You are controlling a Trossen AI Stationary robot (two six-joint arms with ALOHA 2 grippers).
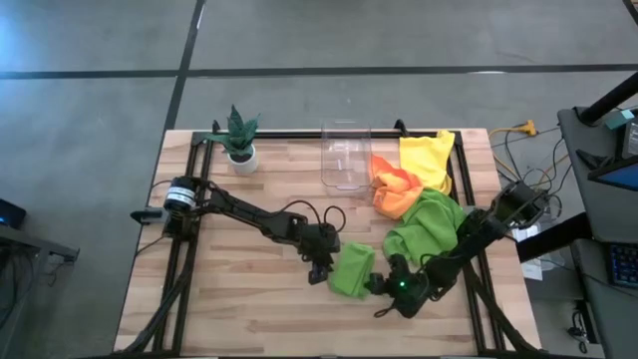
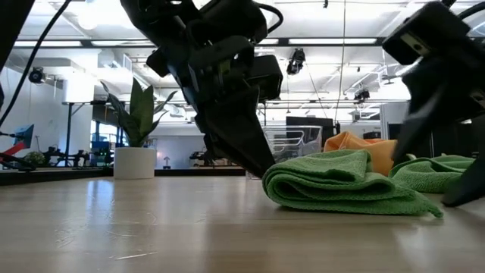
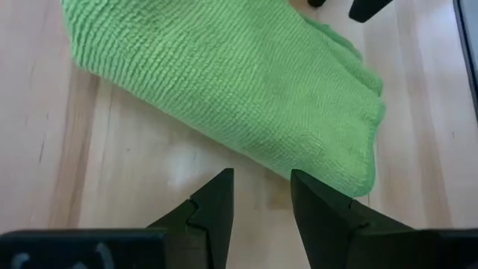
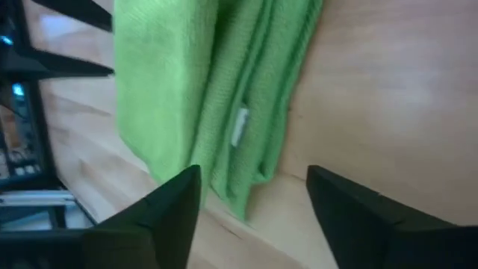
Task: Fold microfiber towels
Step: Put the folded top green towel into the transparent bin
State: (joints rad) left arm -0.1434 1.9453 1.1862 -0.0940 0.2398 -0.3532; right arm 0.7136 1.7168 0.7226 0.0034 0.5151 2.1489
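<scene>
A lime green microfiber towel (image 1: 351, 271) lies folded into a small thick pad on the wooden table, its layered edges showing in the right wrist view (image 4: 224, 97). My left gripper (image 3: 261, 190) stands at the pad's left side, slanting down. It is open, with bare table between the fingertips and the cloth just ahead of them. My right gripper (image 4: 254, 187) is at the pad's near right corner (image 1: 382, 286), open wide, and the towel's corner lies loose between its fingers. A second lime green towel (image 1: 429, 224) lies crumpled on the table. Behind it are an orange towel (image 1: 394, 191) and a yellow towel (image 1: 429, 158).
A clear plastic bin (image 1: 346, 155) stands at the far middle of the table, and a small potted plant (image 1: 239, 140) at the far left. A black frame rail (image 1: 299, 134) runs around the table. Bare wood (image 1: 239, 299) lies at the near left.
</scene>
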